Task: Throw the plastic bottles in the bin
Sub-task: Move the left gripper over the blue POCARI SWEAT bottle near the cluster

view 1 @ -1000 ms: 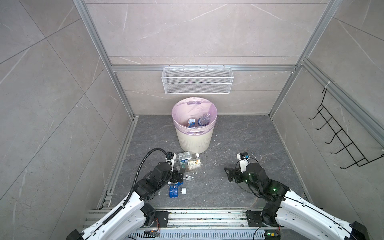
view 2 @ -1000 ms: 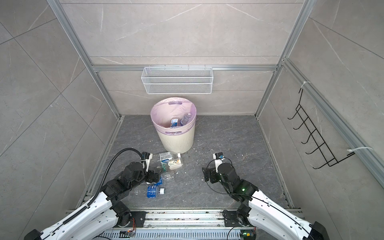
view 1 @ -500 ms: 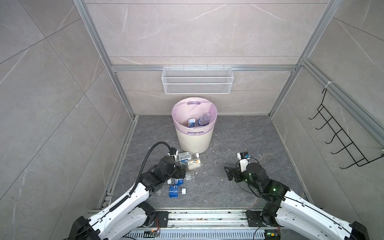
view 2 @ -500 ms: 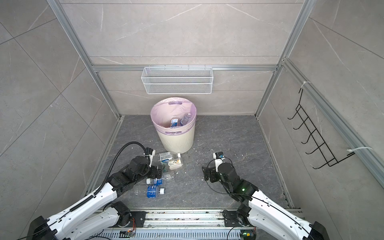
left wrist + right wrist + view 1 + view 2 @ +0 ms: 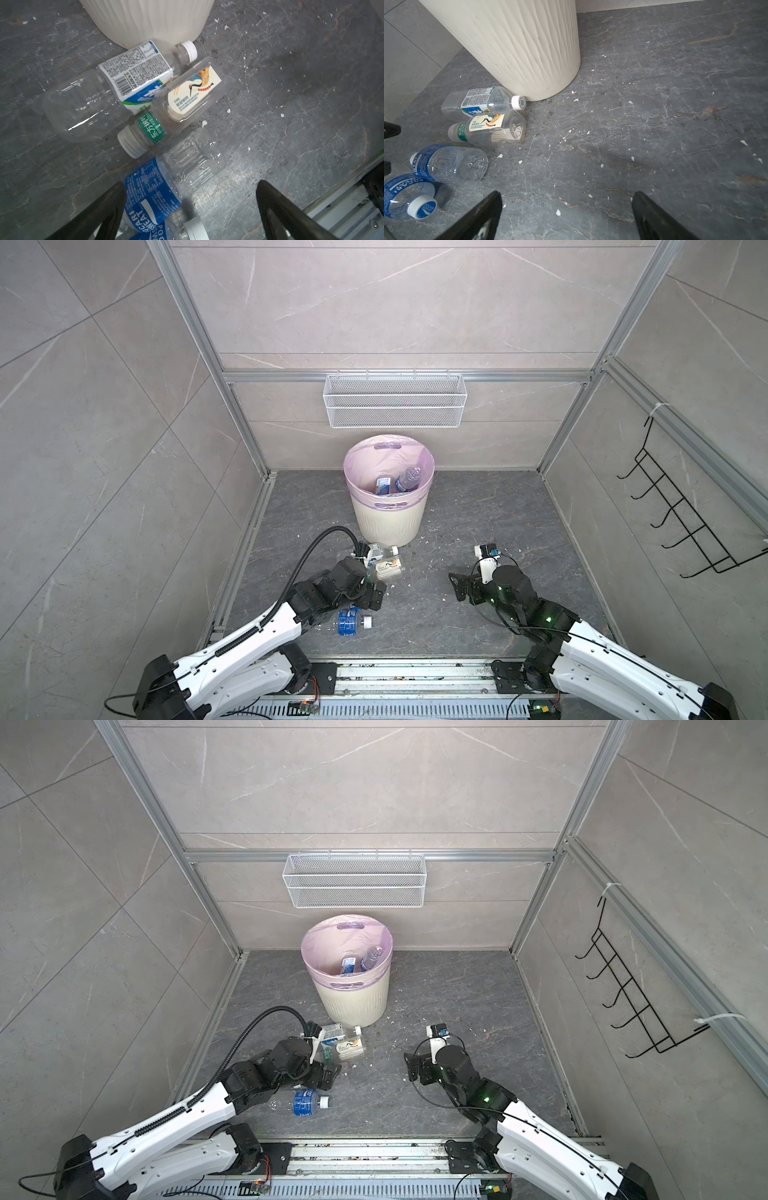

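The cream ribbed bin [image 5: 388,522] [image 5: 353,1004] with a pink liner stands at the back, two bottles [image 5: 397,483] lying inside it. Several plastic bottles lie on the floor in front of it. A white-and-blue-label bottle [image 5: 133,76] touches the bin's base, and a cream-label bottle [image 5: 193,89] lies beside it. Nearer me lie two blue-label bottles [image 5: 149,191] [image 5: 351,622]. My left gripper [image 5: 191,199] [image 5: 374,595] hangs open over them, one finger beside the blue label. My right gripper [image 5: 566,207] [image 5: 457,587] is open over bare floor, right of the bottles.
A white wire-mesh basket [image 5: 395,400] hangs on the back wall above the bin. A black hook rack [image 5: 685,514] is on the right wall. Aluminium rails [image 5: 249,539] edge the dark floor, which is speckled with white flecks.
The left gripper has shifted a little to the right and now sits over the clear blue-label bottle. The right arm has stayed still.
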